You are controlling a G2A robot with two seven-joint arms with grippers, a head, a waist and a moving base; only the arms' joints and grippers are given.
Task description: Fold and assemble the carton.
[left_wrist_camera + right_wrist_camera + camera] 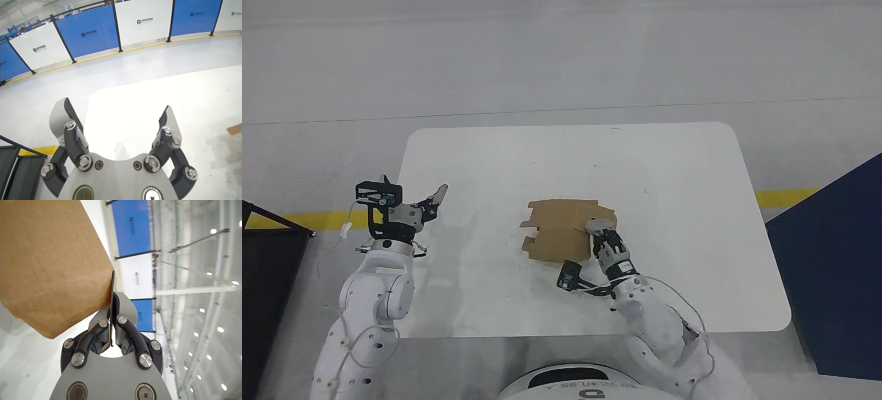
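One carton, one table, two tools

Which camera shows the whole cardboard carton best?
The top view: the whole carton is held above the table, one edge pinched in the right gripper. The right wrist view shows one panel close up; the left wrist view catches a corner.

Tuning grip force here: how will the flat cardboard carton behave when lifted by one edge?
Probably light: the right gripper holds the carton by one thin edge. It may flex along the crease visible near that pinch. Matte cardboard seems unlikely to slip.
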